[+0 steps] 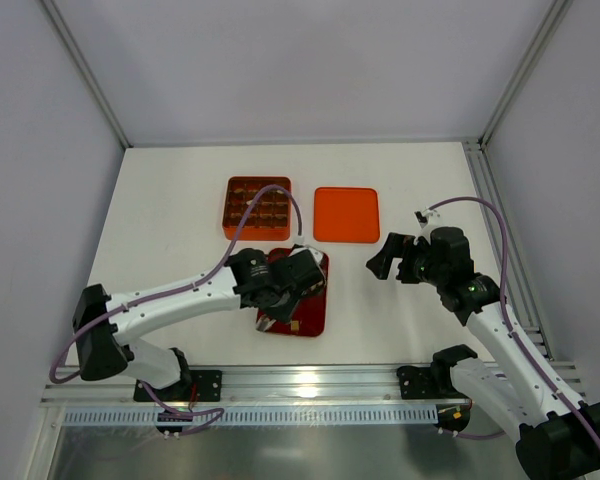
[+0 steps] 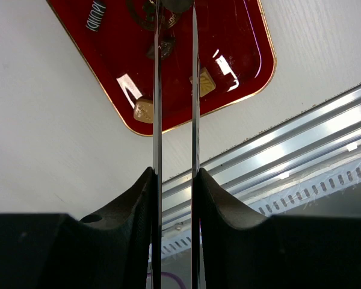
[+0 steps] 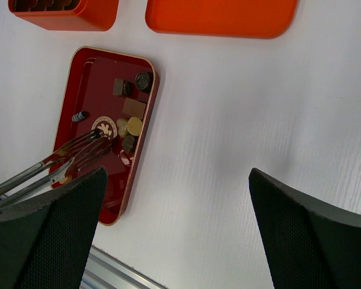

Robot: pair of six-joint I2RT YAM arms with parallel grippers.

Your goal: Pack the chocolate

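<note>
The chocolate pieces lie in the dark red tray [image 3: 84, 78]: a dark round one [image 3: 144, 80], a dark square one [image 3: 121, 88], a tan one [image 3: 133, 108] and a gold round one [image 3: 134, 126]. Two tan pieces [image 2: 144, 110] [image 2: 204, 82] show near the tray's corner [image 2: 240, 60]. My left gripper [image 2: 175, 174] [image 1: 290, 280] is shut on metal tongs [image 2: 157, 90] [image 3: 66, 158], whose tips reach over the tray's middle. I cannot tell whether the tips hold a piece. My right gripper [image 3: 177, 180] [image 1: 390, 258] is open and empty above bare table, right of the tray.
An orange box with a grid of cells [image 1: 257, 207] stands behind the tray [image 1: 315, 310]. Its flat orange lid [image 1: 346, 214] lies to the right of it. An aluminium rail [image 1: 310, 385] runs along the near table edge.
</note>
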